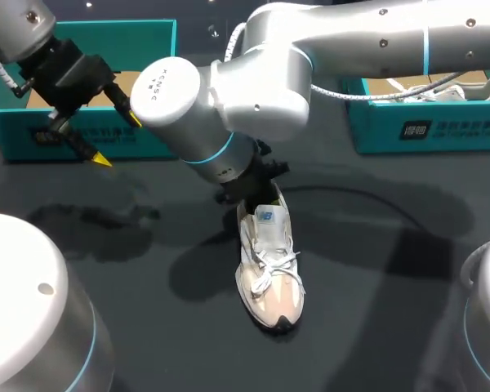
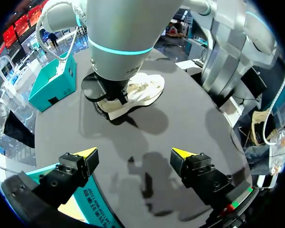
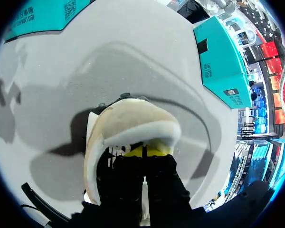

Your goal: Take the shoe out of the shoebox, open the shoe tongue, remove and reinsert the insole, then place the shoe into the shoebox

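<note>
Head view: left shoebox (image 1: 16,135) shows a brown floor. Right shoebox (image 1: 376,122) holds a white spare shoe (image 1: 453,88). Cream-white shoe (image 1: 269,261) stands on the table (image 1: 376,310) between the boxes, laces up.

Left wrist view: left gripper (image 2: 133,154) spread wide, holding nothing.

Right wrist view: right gripper (image 3: 145,152) down inside the shoe's padded collar; cannot tell its grip.

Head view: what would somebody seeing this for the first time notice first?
The pale shoe lying alone mid-table, with my bulky right arm stretched over it and the right gripper down at its opening. Next comes the open left gripper, hanging above the dark table beside the teal shoebox at far left.
</note>
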Robot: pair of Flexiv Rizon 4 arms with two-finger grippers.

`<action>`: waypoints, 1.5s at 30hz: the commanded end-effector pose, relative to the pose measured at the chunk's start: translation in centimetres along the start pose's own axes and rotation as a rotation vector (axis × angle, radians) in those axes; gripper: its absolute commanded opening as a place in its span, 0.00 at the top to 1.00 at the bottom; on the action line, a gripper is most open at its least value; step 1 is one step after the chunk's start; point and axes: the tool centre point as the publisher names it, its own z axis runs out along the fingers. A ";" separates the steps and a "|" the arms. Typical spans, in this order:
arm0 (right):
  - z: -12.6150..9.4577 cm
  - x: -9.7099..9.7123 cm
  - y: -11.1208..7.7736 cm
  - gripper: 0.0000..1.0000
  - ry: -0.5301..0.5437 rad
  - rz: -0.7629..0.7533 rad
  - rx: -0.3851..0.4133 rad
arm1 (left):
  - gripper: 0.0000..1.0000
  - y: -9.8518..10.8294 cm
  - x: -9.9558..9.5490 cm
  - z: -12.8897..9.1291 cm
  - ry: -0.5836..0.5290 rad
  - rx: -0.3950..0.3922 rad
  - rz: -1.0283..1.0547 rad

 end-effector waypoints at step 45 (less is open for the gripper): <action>-2.3 -0.5 -0.9 1.00 0.443 -0.011 0.162 | 0.00 0.0 0.1 0.0 0.000 -0.003 0.000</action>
